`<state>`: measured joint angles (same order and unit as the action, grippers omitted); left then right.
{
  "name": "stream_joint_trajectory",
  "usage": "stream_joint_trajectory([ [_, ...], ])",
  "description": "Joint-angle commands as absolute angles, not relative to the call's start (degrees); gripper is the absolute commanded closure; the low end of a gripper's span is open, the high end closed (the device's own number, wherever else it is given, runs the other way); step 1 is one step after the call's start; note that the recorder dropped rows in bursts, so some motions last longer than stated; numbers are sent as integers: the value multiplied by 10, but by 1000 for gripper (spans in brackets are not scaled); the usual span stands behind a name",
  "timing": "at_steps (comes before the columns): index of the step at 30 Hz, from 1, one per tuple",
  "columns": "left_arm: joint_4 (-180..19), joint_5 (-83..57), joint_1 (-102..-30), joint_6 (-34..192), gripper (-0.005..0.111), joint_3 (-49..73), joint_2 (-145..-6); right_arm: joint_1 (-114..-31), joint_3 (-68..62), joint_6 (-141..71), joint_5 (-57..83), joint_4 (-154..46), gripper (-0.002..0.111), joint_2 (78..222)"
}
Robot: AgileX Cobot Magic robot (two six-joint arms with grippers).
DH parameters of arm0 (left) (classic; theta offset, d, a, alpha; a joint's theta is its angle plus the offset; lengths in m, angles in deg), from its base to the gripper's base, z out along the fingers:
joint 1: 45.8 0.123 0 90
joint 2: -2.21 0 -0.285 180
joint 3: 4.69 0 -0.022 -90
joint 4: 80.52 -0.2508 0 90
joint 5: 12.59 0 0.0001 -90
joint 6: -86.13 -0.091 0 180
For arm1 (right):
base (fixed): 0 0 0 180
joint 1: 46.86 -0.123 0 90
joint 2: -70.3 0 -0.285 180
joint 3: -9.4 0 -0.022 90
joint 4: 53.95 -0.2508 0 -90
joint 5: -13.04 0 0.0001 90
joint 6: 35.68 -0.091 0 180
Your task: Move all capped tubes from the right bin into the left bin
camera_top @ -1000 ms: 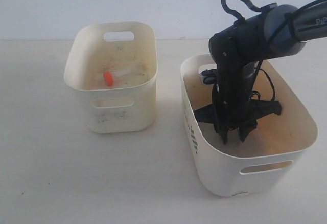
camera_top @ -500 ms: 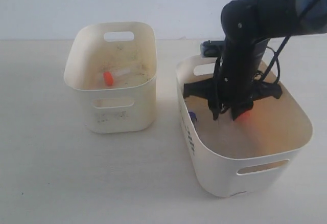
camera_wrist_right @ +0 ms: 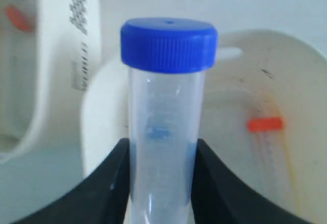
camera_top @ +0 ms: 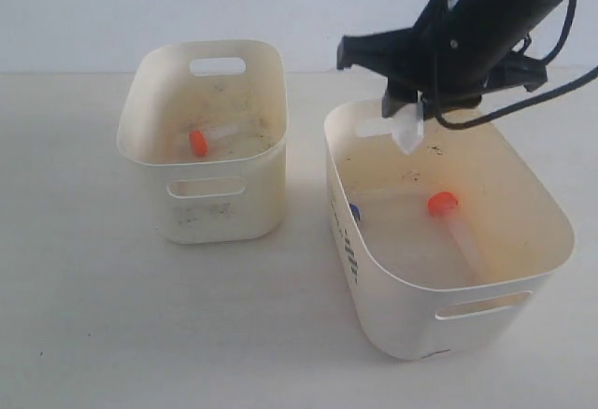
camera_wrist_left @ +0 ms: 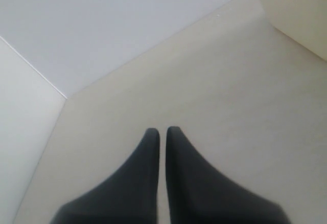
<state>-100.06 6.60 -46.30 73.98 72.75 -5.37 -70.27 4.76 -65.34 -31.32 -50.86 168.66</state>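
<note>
My right gripper [camera_top: 419, 103] hangs above the far end of the right bin [camera_top: 523, 194], shut on a clear capped tube [camera_top: 408, 135] with a blue cap [camera_wrist_right: 168, 45]. In the right wrist view the black fingers [camera_wrist_right: 110, 183] press both sides of that tube. Inside the right bin lies an orange-capped tube [camera_top: 442, 204], and a second blue cap [camera_top: 353, 211] peeks out behind the near left wall. The left bin [camera_top: 149, 101] holds another orange-capped tube [camera_top: 198, 141]. My left gripper [camera_wrist_left: 161, 130] is shut with nothing in it, over bare table.
Both bins stand on a pale table with a gap of bare surface [camera_top: 304, 194] between them. A white wall runs behind. A corner of a cream tub [camera_wrist_left: 296, 14] shows in the left wrist view.
My right gripper has risen out of the right bin with the blue-capped tube in its grip. The orange-capped tube it was covering now shows on the bin floor.
</note>
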Motion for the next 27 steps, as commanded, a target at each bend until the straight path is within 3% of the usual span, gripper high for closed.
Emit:
stream_joint_trajectory([
  [1,-999,63,-464,741,103,725,-56,-718,48,-583,-206,-612,108,1655],
  [13,-999,63,-464,741,103,725,-56,-819,48,-483,115,-692,107,1763],
  [15,-999,63,-464,741,103,725,-56,-823,48,-483,130,-692,101,1787],
  [22,-999,63,-464,741,103,725,-56,-826,48,-488,143,-692,62,1848],
  [27,-999,63,-464,741,103,725,-56,-827,48,-488,146,-692,51,1854],
])
